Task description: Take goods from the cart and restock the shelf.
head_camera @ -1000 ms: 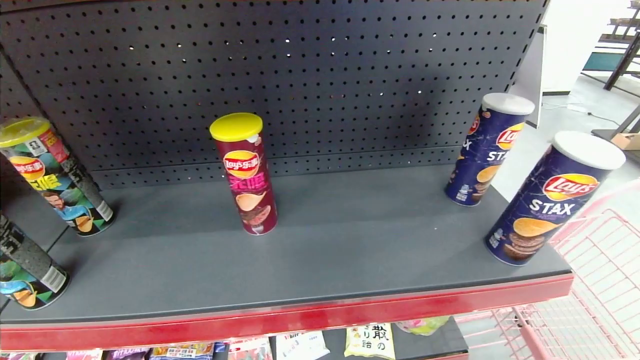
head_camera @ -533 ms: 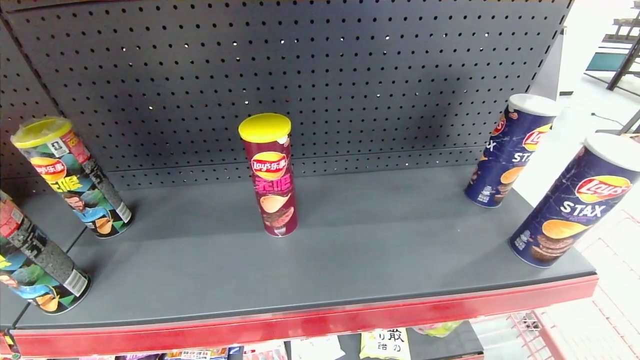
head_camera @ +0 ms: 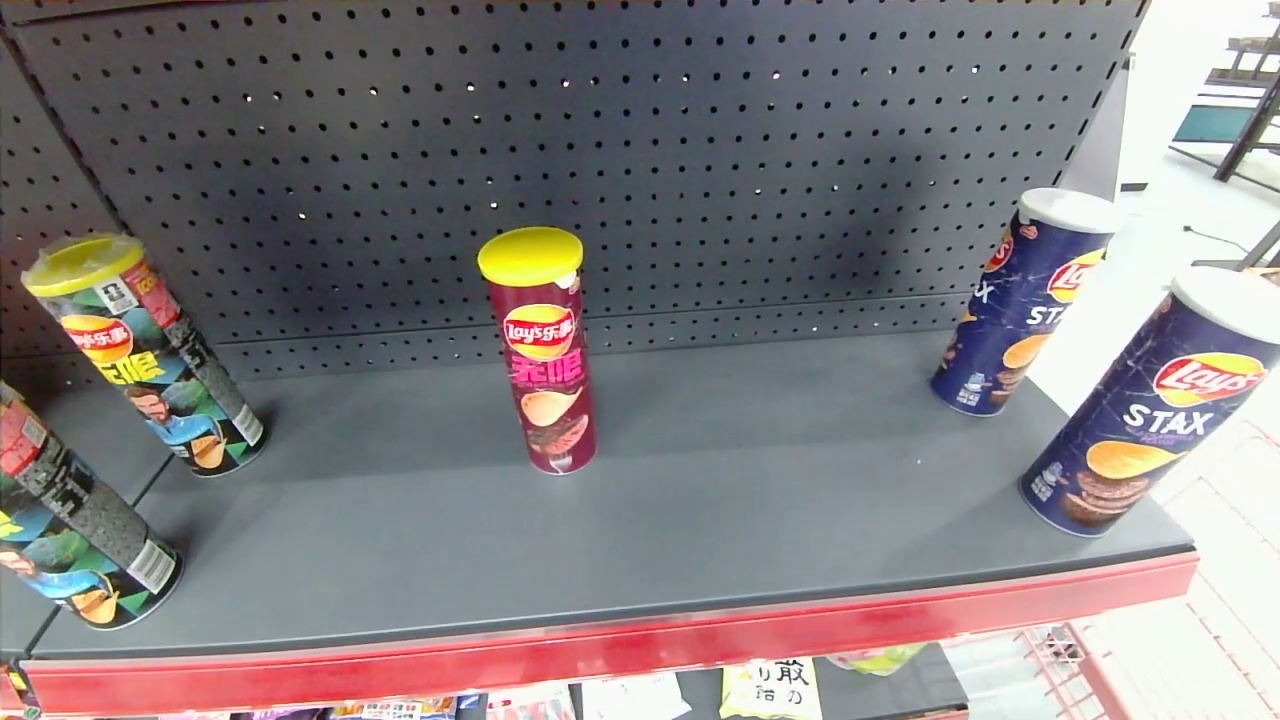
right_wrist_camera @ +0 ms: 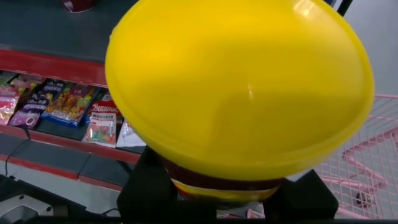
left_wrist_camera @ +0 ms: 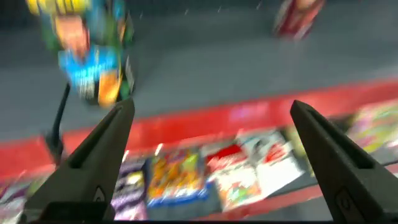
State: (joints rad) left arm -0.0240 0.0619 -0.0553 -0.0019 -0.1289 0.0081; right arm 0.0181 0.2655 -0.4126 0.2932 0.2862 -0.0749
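A maroon chip can with a yellow lid stands upright mid-shelf on the dark grey shelf. Two blue chip cans stand at the shelf's right end. Two green-and-black cans stand at the left. My right gripper is shut on a can with a yellow lid, held in front of the shelf's red edge. My left gripper is open with nothing in it, below and in front of the red shelf edge, near a green can.
A perforated back panel closes the shelf behind. Snack packets lie on the lower shelf. The pink wire cart stands to the right of the shelf. Wide bare room lies between the maroon can and the blue cans.
The head camera turned a little, so the whole picture slid right up to half a second ago. The cans on the shelf have not moved.
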